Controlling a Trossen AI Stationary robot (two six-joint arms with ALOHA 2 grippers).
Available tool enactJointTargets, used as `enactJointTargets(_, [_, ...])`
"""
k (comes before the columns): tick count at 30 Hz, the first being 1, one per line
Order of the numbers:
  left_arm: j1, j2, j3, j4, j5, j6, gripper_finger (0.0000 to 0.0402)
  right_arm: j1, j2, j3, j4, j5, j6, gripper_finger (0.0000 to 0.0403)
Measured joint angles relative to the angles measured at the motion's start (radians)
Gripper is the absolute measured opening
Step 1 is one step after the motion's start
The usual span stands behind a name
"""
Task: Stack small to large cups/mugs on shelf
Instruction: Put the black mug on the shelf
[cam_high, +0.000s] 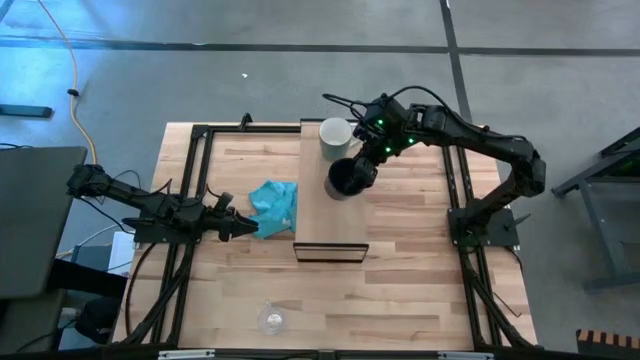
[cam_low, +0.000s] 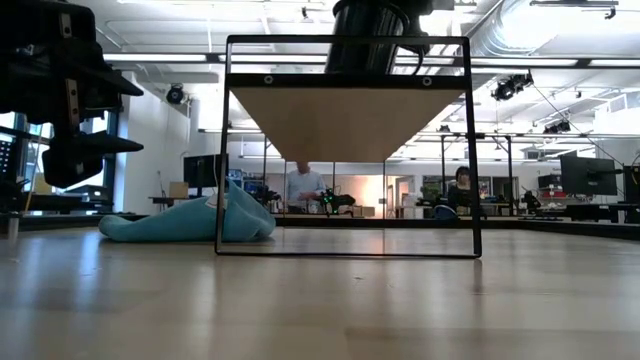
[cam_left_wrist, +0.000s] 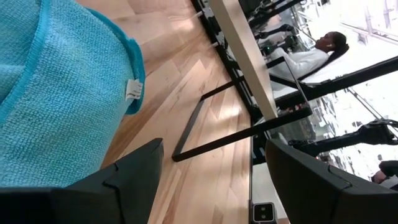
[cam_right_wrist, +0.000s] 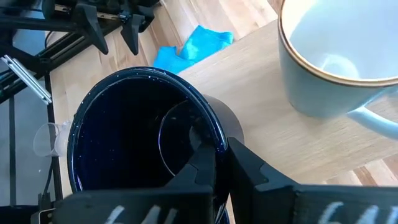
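Observation:
On the far end of the light wood shelf (cam_high: 330, 225) stands a white handled mug (cam_high: 335, 137), upright. Just nearer along the shelf is a black mug (cam_high: 347, 179), with my right gripper (cam_right_wrist: 217, 152) shut on it. A small clear glass cup (cam_high: 272, 320) stands on the tabletop by the near edge. My left gripper (cam_high: 243, 228) waits open, low at the table's left, its fingers pointing at a teal cloth (cam_high: 275, 205) and holding nothing. My right gripper pinches the black mug's rim wall (cam_right_wrist: 208, 134), one finger inside the mug and one outside (cam_right_wrist: 249, 165). The fingers slant down from the far right. The mug's mouth faces up, slightly tilted, over the shelf; whether its base rests on the plank I cannot tell.
The shelf's black frame (cam_low: 220, 150) stands on the slatted tabletop. The teal cloth lies against the shelf's left side. Black rails (cam_high: 190, 180) run along the table's left and right edges. People sit in the room beyond the table.

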Motion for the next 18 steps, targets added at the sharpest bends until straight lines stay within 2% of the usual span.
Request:
enactJointTargets(11, [0.0, 0.0, 0.0, 0.001, -0.01, 0.0, 0.0271, -0.009, 0.052, 0.005, -0.005, -0.029, -0.037, 0.0])
enactJointTargets(14, [0.0, 0.0, 0.0, 0.001, -0.01, 0.0, 0.0271, -0.023, 0.069, 0.053, -0.043, -0.016, -0.046, 0.0])
enactJointTargets(18, [0.0, 0.0, 0.0, 0.001, -0.011, 0.001, 0.0271, -0.027, 0.135, 0.187, -0.13, 0.012, -0.089, 0.0])
